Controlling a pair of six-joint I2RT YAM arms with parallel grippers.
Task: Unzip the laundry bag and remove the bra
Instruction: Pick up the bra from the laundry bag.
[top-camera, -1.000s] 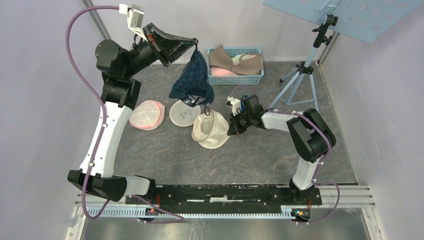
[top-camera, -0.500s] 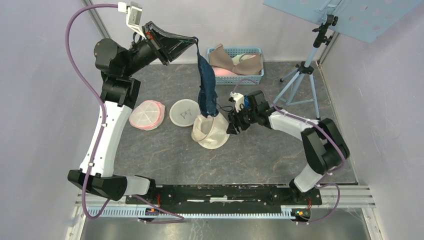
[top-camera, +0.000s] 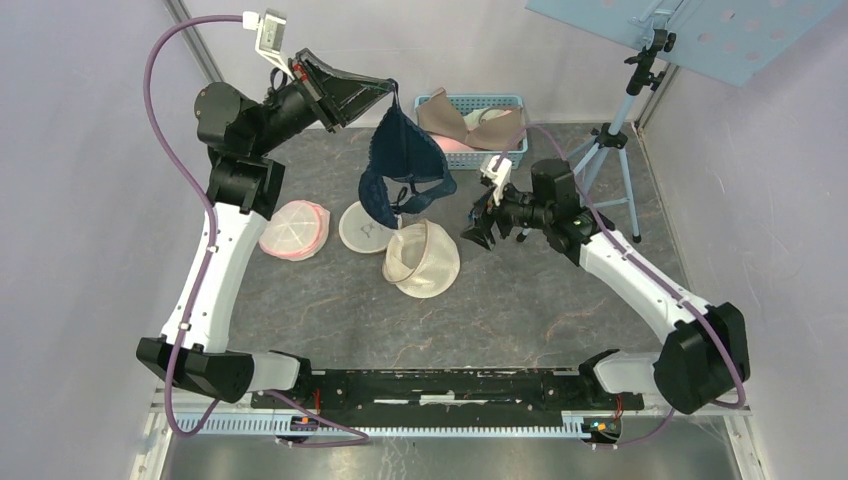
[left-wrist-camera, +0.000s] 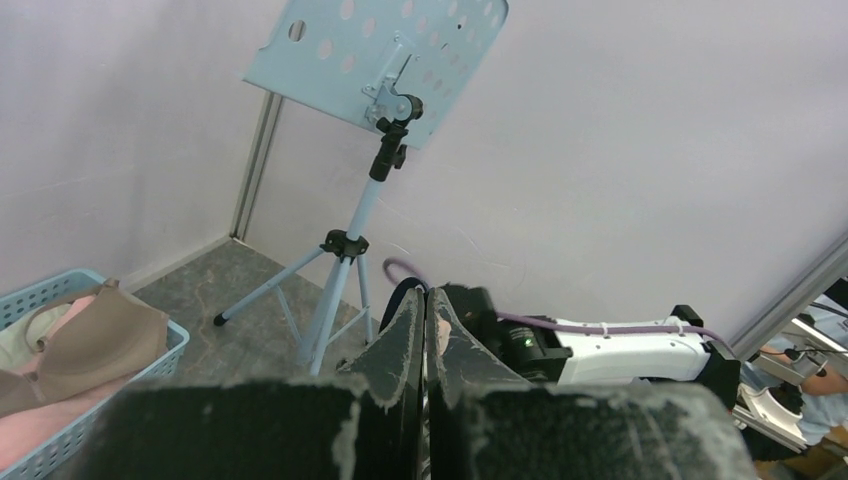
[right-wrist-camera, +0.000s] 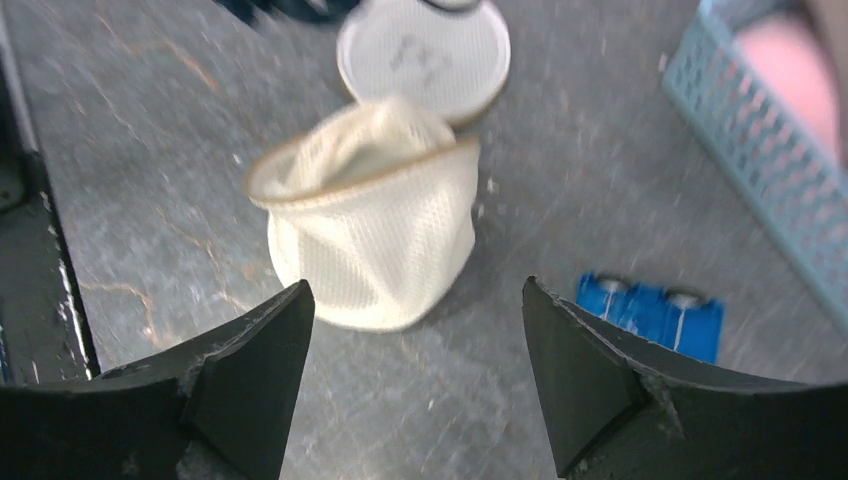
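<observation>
The bra (top-camera: 403, 165), dark blue lace with scalloped cups, hangs by a strap from the left jaws, which are pinched tight on it high over the back of the desk (top-camera: 520, 300), a grey veined slab. Below it lies the bag (top-camera: 422, 258), cream mesh with a tan rim, slumped and gaping. The right jaws stand wide apart and hold nothing, just right of the bag. Only the right wrist view shows the mesh weave and a small blue object (right-wrist-camera: 650, 305), too blurred to identify. The left wrist view shows the black pads pressed together, with the bra's cups hidden beneath them. A blue lattice basket (top-camera: 470, 98) holds beige and pink garments.
</observation>
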